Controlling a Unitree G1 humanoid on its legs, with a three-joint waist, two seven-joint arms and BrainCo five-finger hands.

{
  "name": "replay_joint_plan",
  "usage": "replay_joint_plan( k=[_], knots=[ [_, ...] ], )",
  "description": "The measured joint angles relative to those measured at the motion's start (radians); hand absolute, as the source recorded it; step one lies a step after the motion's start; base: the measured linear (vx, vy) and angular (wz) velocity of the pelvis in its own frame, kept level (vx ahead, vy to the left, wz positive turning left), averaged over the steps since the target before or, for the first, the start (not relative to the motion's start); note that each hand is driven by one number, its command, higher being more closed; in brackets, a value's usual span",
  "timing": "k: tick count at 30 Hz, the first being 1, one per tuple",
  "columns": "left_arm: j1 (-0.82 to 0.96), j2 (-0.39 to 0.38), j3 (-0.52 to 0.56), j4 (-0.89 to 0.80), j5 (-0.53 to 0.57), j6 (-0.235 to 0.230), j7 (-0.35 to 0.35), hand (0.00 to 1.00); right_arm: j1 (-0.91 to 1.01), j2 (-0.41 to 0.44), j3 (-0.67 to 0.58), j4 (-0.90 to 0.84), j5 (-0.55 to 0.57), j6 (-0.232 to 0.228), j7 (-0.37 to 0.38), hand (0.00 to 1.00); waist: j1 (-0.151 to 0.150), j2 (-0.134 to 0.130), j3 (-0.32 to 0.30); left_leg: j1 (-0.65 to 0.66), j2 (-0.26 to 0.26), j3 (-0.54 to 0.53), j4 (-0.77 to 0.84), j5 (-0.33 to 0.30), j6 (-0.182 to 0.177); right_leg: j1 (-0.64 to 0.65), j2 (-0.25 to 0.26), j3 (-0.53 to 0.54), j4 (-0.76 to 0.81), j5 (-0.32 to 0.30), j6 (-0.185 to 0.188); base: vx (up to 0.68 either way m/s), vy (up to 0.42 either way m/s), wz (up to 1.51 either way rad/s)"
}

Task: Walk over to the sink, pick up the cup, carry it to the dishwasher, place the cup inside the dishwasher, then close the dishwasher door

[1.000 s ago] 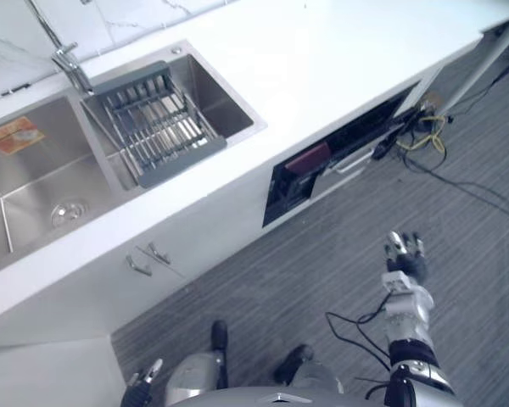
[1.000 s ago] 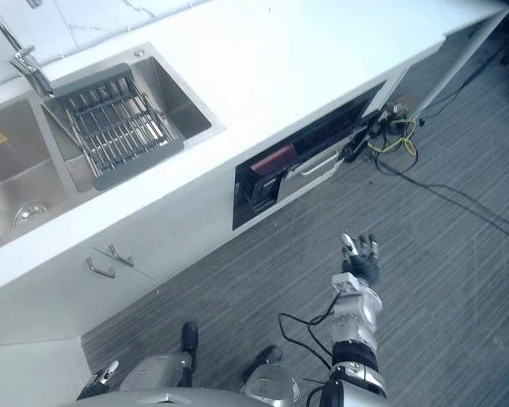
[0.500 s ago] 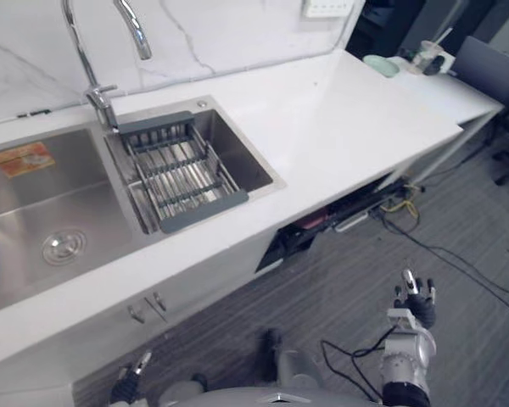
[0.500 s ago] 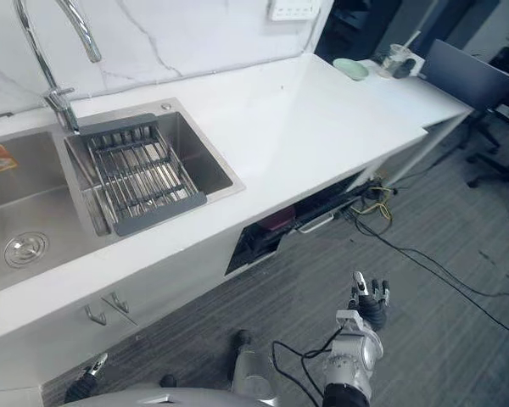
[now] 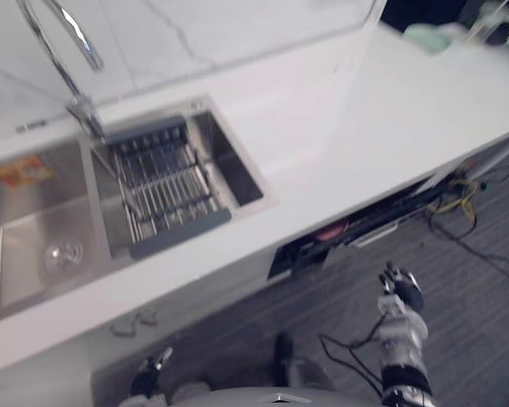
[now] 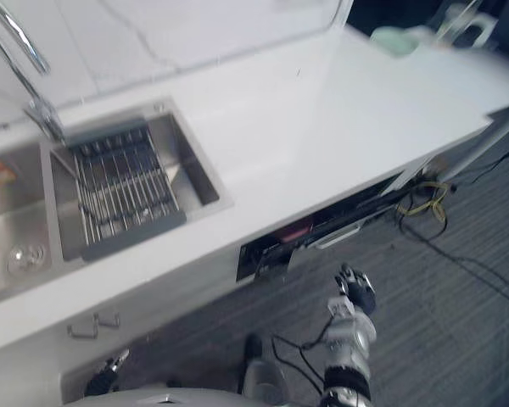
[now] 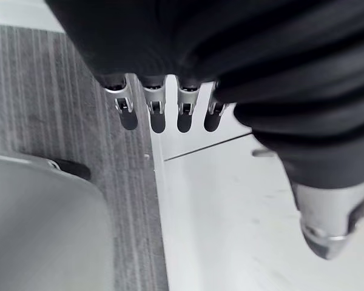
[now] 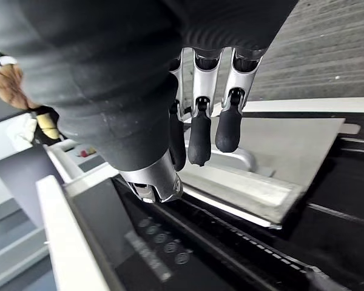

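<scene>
rack (image 5: pixel 165 191) in sink (image 5: pixel 237 170) | dishwasher door (image 5: pixel 348 231) ajar | cables (image 5: pixel 454 199) on floor (image 5: pixel 492 331)

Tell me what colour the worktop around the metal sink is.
Plain white worktop; clearest in the right eye view.

Bright, even overhead light washes the white countertop (image 5: pixel 348 127) almost featureless, and glare is strongest there. The steel sink (image 5: pixel 237 161) at 9 o'clock carries soft reflections. The dishwasher opening (image 6: pixel 259 257) under the counter edge lies in deep shadow. The grey floor (image 5: pixel 483 288) at 4 o'clock is dimmer.
</scene>
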Motion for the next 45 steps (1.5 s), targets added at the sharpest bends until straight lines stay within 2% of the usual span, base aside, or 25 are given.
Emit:
replay_joint_plan(
  k=[1, 3, 5, 6, 8, 9, 11, 13, 16, 21, 24, 30, 31, 36, 38, 39, 41, 42, 44, 45],
  knots=[
    [-0.014, 0.008, -0.009, 0.001, -0.008, 0.003, 0.002, 0.00, -0.053, -0.027, -0.001, 0.030, 0.000, 0.001, 0.000, 1.00, 0.003, 0.004, 0.042, -0.025, -0.016, -0.010, 0.002, 0.015, 0.006, -0.032, -0.019, -0.002, 0.011, 0.002, 0.001, -0.15, 0.032, 0.27],
    [-0.017, 0.008, -0.042, 0.003, -0.018, 0.006, 0.001, 0.00, -0.124, -0.097, -0.001, 0.063, 0.000, 0.010, -0.014, 1.00, 0.000, 0.035, 0.086, -0.065, -0.040, -0.026, 0.000, 0.031, 0.014, -0.066, -0.042, -0.003, 0.014, 0.014, 0.008, -0.11, 0.040, 0.25],
    [-0.018, 0.002, -0.078, 0.003, -0.044, 0.008, 0.000, 0.00, -0.227, -0.216, -0.003, 0.119, -0.001, 0.023, -0.021, 1.00, -0.004, 0.095, 0.135, -0.090, -0.068, -0.034, -0.017, 0.054, 0.027, -0.099, -0.072, -0.003, 0.020, 0.027, 0.016, -0.06, 0.078, 0.15],
    [-0.018, 0.000, -0.082, 0.003, -0.048, 0.008, 0.000, 0.00, -0.256, -0.249, -0.003, 0.134, -0.001, 0.025, -0.020, 1.00, -0.008, 0.111, 0.143, -0.097, -0.076, -0.039, -0.024, 0.062, 0.030, -0.111, -0.081, -0.003, 0.025, 0.029, 0.019, -0.05, 0.087, 0.20],
    [-0.020, 0.000, -0.107, 0.002, -0.062, 0.005, -0.001, 0.00, -0.378, -0.373, -0.003, 0.207, -0.002, 0.043, -0.020, 1.00, -0.028, 0.162, 0.177, -0.118, -0.105, -0.058, -0.059, 0.096, 0.042, -0.150, -0.114, -0.004, 0.048, 0.032, 0.028, -0.05, 0.083, 0.27],
    [-0.021, 0.000, -0.116, 0.002, -0.067, 0.003, -0.002, 0.00, -0.409, -0.403, -0.003, 0.228, -0.002, 0.046, -0.020, 1.00, -0.031, 0.172, 0.186, -0.123, -0.111, -0.062, -0.063, 0.103, 0.045, -0.159, -0.123, -0.004, 0.053, 0.033, 0.029, -0.06, 0.068, 0.26],
    [-0.024, 0.000, -0.150, 0.001, -0.088, 0.003, -0.011, 0.00, -0.518, -0.495, 0.001, 0.291, -0.004, 0.064, -0.019, 1.00, -0.043, 0.211, 0.212, -0.155, -0.135, -0.083, -0.075, 0.123, 0.053, -0.196, -0.152, -0.009, 0.072, 0.032, 0.036, -0.08, 0.061, 0.29],
    [-0.023, -0.001, -0.193, 0.001, -0.095, 0.002, -0.027, 0.00, -0.612, -0.576, 0.025, 0.347, -0.046, 0.074, -0.019, 1.00, -0.049, 0.243, 0.221, -0.185, -0.157, -0.105, -0.094, 0.148, 0.057, -0.238, -0.183, -0.019, 0.094, 0.030, 0.040, -0.07, 0.044, 0.34],
    [-0.016, 0.001, -0.232, 0.000, -0.126, -0.010, -0.040, 0.00, -0.702, -0.641, 0.076, 0.440, -0.092, 0.089, -0.040, 1.00, -0.050, 0.249, 0.217, -0.198, -0.178, -0.144, -0.124, 0.191, 0.051, -0.266, -0.214, -0.030, 0.116, 0.029, 0.042, -0.04, -0.003, 0.30],
    [0.003, 0.002, -0.281, -0.022, -0.127, -0.037, -0.086, 0.00, -0.841, -0.729, 0.219, 0.512, -0.201, 0.114, -0.058, 1.00, -0.058, 0.264, 0.206, -0.219, -0.214, -0.200, -0.127, 0.204, 0.063, -0.274, -0.259, -0.046, 0.125, 0.031, 0.049, -0.08, 0.003, 0.24],
    [0.009, 0.003, -0.285, -0.021, -0.127, -0.045, -0.105, 0.00, -0.884, -0.741, 0.265, 0.534, -0.240, 0.116, -0.057, 1.00, -0.056, 0.275, 0.198, -0.231, -0.223, -0.220, -0.145, 0.220, 0.057, -0.287, -0.275, -0.058, 0.130, 0.036, 0.050, -0.11, -0.008, 0.25],
    [0.062, 0.023, -0.320, -0.038, -0.143, -0.076, -0.153, 0.00, -0.925, -0.741, 0.364, 0.536, -0.292, 0.115, -0.036, 1.00, -0.052, 0.276, 0.196, -0.236, -0.224, -0.245, -0.145, 0.238, 0.048, -0.288, -0.285, -0.071, 0.147, 0.039, 0.047, -0.08, -0.061, 0.11],
    [0.063, 0.024, -0.320, -0.038, -0.151, -0.076, -0.156, 0.00, -0.926, -0.743, 0.366, 0.536, -0.310, 0.112, -0.029, 0.00, -0.053, 0.276, 0.196, -0.236, -0.222, -0.246, -0.147, 0.240, 0.045, -0.285, -0.285, -0.076, 0.147, 0.039, 0.046, -0.06, -0.066, 0.06],
    [0.063, 0.024, -0.318, -0.038, -0.166, -0.076, -0.173, 0.00, -0.925, -0.742, 0.363, 0.544, -0.358, 0.104, -0.006, 0.00, -0.063, 0.277, 0.196, -0.228, -0.209, -0.246, -0.151, 0.244, 0.040, -0.260, -0.271, -0.090, 0.122, 0.050, 0.035, -0.05, -0.063, 0.01],
    [0.063, 0.024, -0.313, -0.038, -0.170, -0.078, -0.176, 0.00, -0.894, -0.745, 0.316, 0.560, -0.392, 0.083, 0.038, 0.00, -0.064, 0.276, 0.196, -0.208, -0.196, -0.245, -0.151, 0.243, 0.040, -0.220, -0.258, -0.107, 0.094, 0.057, 0.034, -0.03, -0.066, 0.03],
    [0.062, 0.025, -0.305, -0.038, -0.177, -0.080, -0.175, 0.00, -0.848, -0.745, 0.279, 0.559, -0.388, 0.059, 0.077, 0.00, -0.062, 0.276, 0.197, -0.193, -0.186, -0.246, -0.151, 0.242, 0.042, -0.189, -0.247, -0.119, 0.075, 0.057, 0.038, -0.03, -0.057, 0.09],
    [0.062, 0.025, -0.302, -0.031, -0.190, -0.083, -0.174, 0.00, -0.768, -0.736, 0.229, 0.535, -0.371, 0.044, 0.127, 0.00, -0.058, 0.274, 0.198, -0.179, -0.173, -0.244, -0.151, 0.235, 0.043, -0.152, -0.232, -0.132, 0.046, 0.056, 0.039, -0.03, -0.052, 0.10],
    [0.059, 0.024, -0.292, -0.015, -0.198, -0.082, -0.174, 0.00, -0.659, -0.702, 0.166, 0.500, -0.362, 0.020, 0.175, 0.00, -0.058, 0.273, 0.199, -0.166, -0.155, -0.240, -0.151, 0.228, 0.047, -0.114, -0.211, -0.140, 0.015, 0.056, 0.039, -0.03, -0.051, 0.12],
    [0.059, 0.020, -0.265, -0.003, -0.203, -0.077, -0.174, 0.00, -0.554, -0.658, 0.118, 0.482, -0.353, 0.002, 0.199, 0.00, -0.058, 0.258, 0.201, -0.159, -0.141, -0.238, -0.150, 0.225, 0.044, -0.090, -0.193, -0.142, -0.003, 0.056, 0.040, 0.02, -0.080, 0.20],
    [0.058, 0.018, -0.231, 0.009, -0.204, -0.072, -0.167, 0.00, -0.416, -0.577, 0.070, 0.467, -0.354, -0.012, 0.220, 0.00, -0.056, 0.247, 0.190, -0.153, -0.126, -0.236, -0.146, 0.221, 0.039, -0.066, -0.176, -0.156, -0.014, 0.056, 0.040, 0.08, -0.107, 0.24]
  ],
)
